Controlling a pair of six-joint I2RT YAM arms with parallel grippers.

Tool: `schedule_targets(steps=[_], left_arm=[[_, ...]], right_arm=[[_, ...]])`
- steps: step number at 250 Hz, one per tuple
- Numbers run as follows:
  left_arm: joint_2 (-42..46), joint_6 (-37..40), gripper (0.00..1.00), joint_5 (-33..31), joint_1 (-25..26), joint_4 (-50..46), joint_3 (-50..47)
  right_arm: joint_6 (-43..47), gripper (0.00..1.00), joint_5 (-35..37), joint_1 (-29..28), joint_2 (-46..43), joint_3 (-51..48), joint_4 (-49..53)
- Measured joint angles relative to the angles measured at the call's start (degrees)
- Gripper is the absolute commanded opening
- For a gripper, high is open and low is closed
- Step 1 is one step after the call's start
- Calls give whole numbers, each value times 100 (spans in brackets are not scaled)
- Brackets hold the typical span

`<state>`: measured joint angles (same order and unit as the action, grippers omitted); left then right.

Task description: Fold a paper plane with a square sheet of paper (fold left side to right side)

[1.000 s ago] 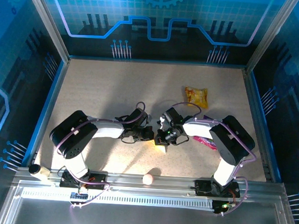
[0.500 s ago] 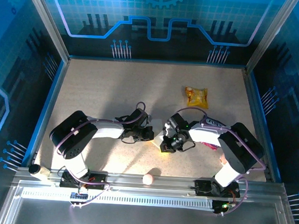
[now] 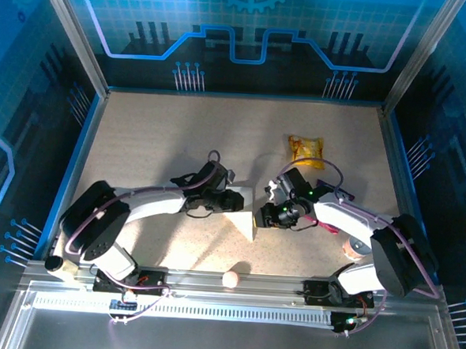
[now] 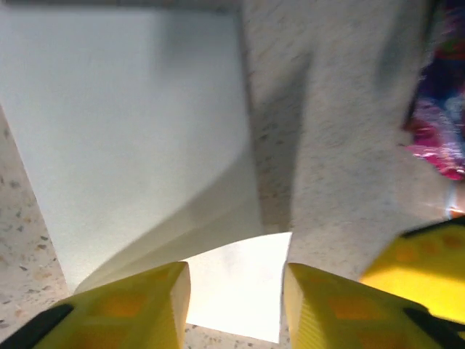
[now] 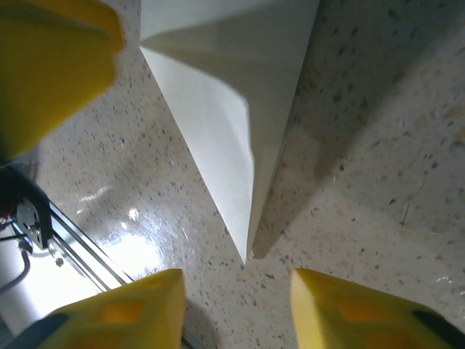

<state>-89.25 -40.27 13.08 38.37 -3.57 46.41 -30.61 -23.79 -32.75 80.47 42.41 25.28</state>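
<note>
Left gripper (image 4: pixel 236 291): jaws apart, nothing clamped; the near edge of the folded sheet lies just ahead of the fingertips, its upper layer bowed off the lower one.
Right gripper (image 5: pixel 236 298): jaws apart, bare table between the fingers; the sheet's point stops just short of them.
Folded sheet of paper (image 3: pixel 243 211): white pointed shape on the table (image 3: pixel 156 138), between both grippers, point toward the near edge.
Surroundings: yellow snack packet (image 3: pixel 306 150) well beyond the right gripper; pink wrapper (image 4: pixel 436 123) to the sheet's right.

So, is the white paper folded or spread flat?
Folded. The paper lies as a pointed triangle with overlapping layers and a visible crease.
</note>
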Motion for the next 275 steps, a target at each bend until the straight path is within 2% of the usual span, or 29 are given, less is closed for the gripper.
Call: schedule_targets(steps=[32,90,146,180,204,235,275], left_arm=[[433,-2,50,-46,-293,-63,-68],[739,-42,54,-39,-774,-98,-763],[841,-205,58,26,-1016,-105,-1117],[844,-317,59,101,-1128,-50,-1145],[844,-334,59,173,-1191,-2,-1147],[817,-337,64,284,-1257,83,-1134],[514,-334,64,474,-1268,164,-929]], right_arm=[[208,56,15,20,94,61,-219],[481,54,-87,20,761,374,-693],[654,37,-229,20,1377,632,-962],[721,10,-280,20,1462,645,-975],[704,1,-282,22,1460,647,-968],[691,0,-258,24,1325,638,-925],[693,0,-269,122,907,632,-927]])
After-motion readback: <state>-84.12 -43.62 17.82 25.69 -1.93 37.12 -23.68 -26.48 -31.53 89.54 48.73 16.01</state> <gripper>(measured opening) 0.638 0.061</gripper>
